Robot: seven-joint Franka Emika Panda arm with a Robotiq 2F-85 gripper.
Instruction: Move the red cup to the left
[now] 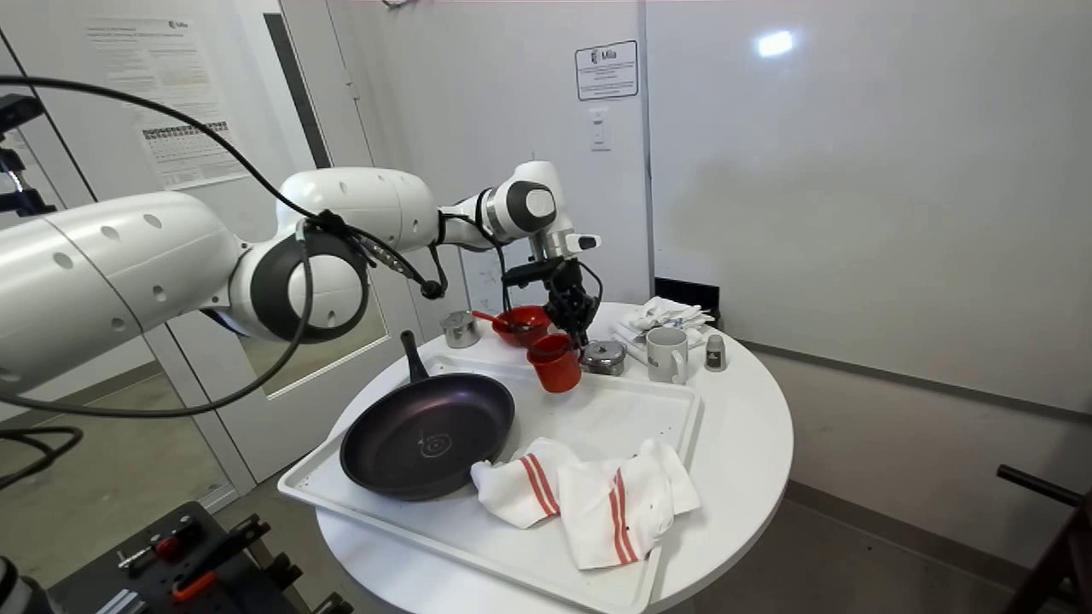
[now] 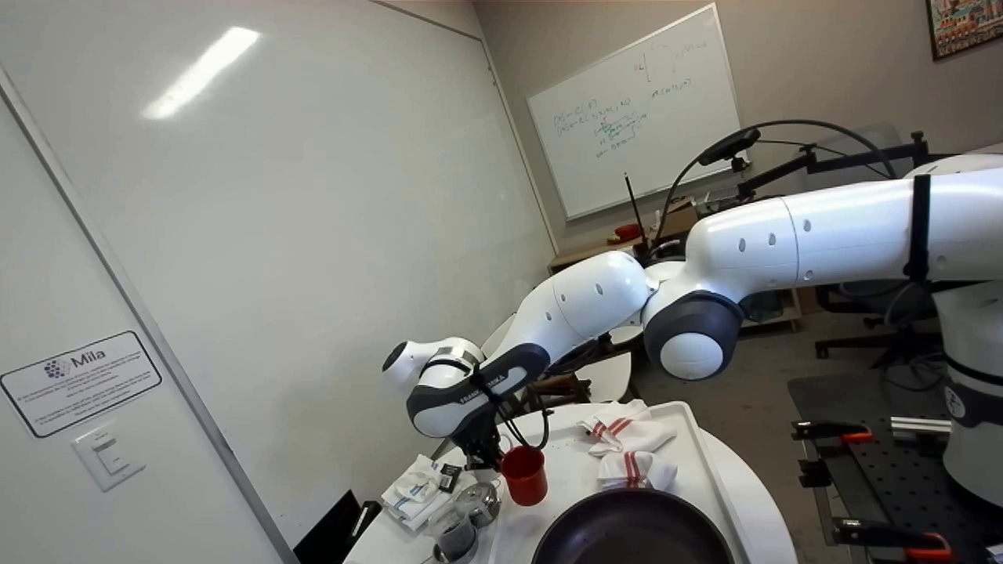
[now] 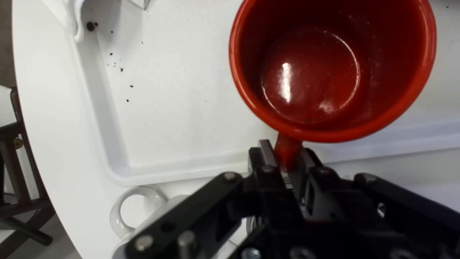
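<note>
The bright red cup [image 1: 556, 368] leans a little in an exterior view, over the back part of the white tray [image 1: 682, 426]. Whether its base touches the tray I cannot tell. In the wrist view I look down into the red cup [image 3: 316, 72]; nothing lies inside it. My gripper [image 3: 286, 156] is shut on the cup's handle, with one finger [image 3: 267, 154] on each side of it. The cup [image 2: 525, 476] also shows in an exterior view, with my gripper [image 2: 497, 464] beside it on the handle side.
A black frying pan [image 1: 426, 435] and striped white towels [image 1: 614, 503] lie on the tray. Behind the cup stand a red bowl [image 1: 522, 326], a metal tin [image 1: 604, 358], a white mug [image 1: 665, 354] and a small shaker [image 1: 715, 352]. Another tin [image 1: 461, 329] sits further left there.
</note>
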